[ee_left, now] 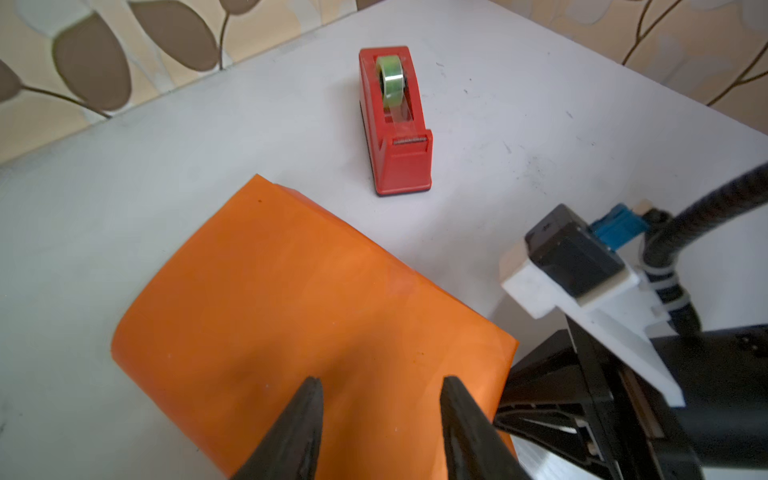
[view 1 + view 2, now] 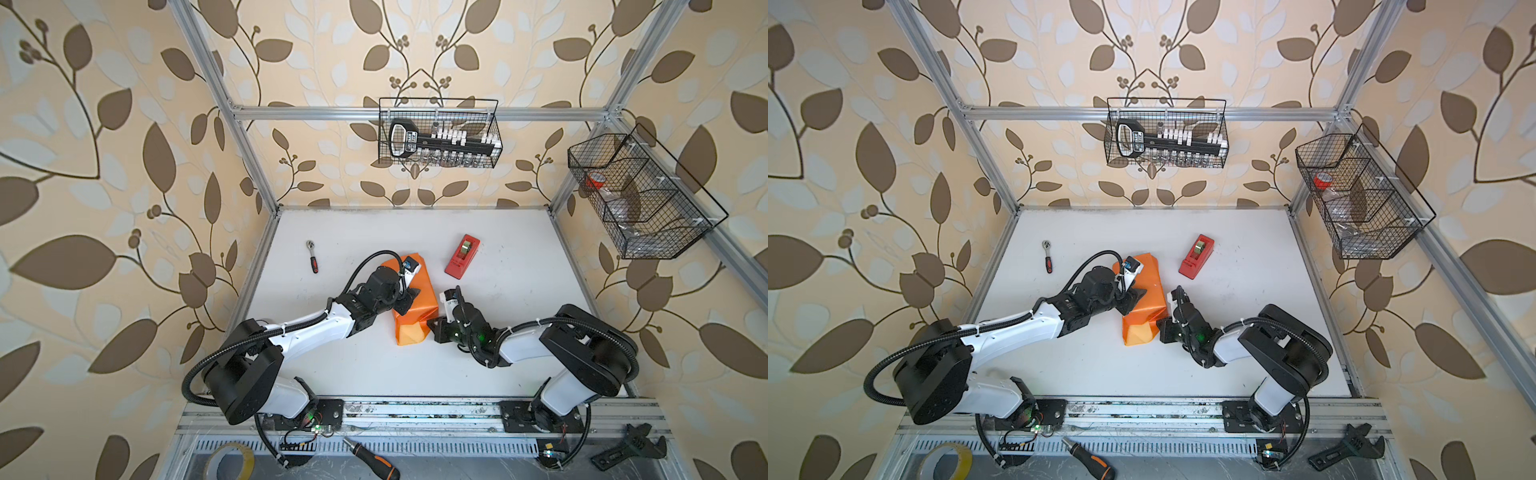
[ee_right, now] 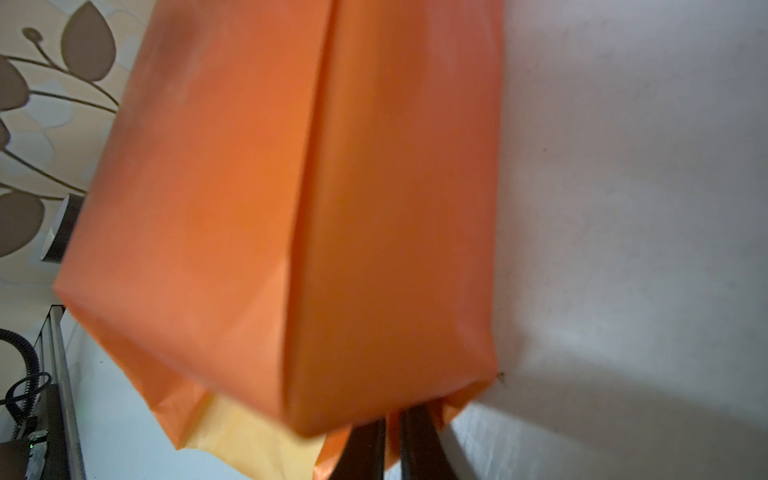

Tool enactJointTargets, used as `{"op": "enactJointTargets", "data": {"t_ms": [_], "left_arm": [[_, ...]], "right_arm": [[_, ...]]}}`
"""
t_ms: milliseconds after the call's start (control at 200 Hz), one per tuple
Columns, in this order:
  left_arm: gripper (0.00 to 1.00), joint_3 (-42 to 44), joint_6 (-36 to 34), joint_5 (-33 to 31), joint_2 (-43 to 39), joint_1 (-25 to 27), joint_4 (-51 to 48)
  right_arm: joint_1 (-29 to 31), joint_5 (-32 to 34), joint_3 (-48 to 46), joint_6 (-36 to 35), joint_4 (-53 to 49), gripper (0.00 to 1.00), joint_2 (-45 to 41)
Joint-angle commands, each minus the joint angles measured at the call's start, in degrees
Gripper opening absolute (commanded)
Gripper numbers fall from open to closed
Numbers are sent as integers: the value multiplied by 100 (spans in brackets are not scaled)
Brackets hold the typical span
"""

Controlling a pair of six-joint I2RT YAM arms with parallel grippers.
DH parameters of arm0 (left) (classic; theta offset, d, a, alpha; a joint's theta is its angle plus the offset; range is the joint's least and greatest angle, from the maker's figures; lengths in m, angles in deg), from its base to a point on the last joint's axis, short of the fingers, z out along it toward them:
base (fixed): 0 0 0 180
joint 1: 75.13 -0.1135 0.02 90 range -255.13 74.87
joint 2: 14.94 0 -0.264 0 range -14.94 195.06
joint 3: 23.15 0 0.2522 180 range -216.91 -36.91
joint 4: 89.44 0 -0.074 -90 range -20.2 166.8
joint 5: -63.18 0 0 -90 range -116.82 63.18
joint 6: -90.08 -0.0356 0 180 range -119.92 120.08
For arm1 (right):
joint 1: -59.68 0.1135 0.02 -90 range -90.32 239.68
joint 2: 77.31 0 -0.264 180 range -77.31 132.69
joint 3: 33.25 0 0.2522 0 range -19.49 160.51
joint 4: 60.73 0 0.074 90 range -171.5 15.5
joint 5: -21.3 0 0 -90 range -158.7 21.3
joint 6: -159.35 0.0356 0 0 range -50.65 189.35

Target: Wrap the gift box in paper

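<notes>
Orange paper parcel lies mid-worktop; gift box hidden inside. Left gripper over top face, jaws partly apart, gripping nothing, likely steadying wrap. Right gripper pinched nearly closed on paper's loose end flap, likely to fold it. Red tape dispenser near.

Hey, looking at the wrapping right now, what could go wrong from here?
The right end effector is shut on an end flap of the paper; a hard pull may tear it.
The left end effector is open over the wrapped top; closing there might crumple the paper.
No tape shows on the seam, so it may spring open when released.
</notes>
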Motion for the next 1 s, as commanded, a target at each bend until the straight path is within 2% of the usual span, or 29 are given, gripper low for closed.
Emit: {"op": "enactJointTargets", "data": {"t_ms": [0,95,485,995], "left_arm": [[45,-126,262,253,101,-6,-159],[43,-3,296,248,340,-5,-95],[41,485,387,189,365,-6,60],[39,499,361,88,453,-6,34]], "right_arm": [[55,42,-185,46,-407,12,145],[59,37,-199,39,-448,12,115],[305,66,-374,192,-611,11,-112],[779,226,-472,422,-681,10,-236]]}}
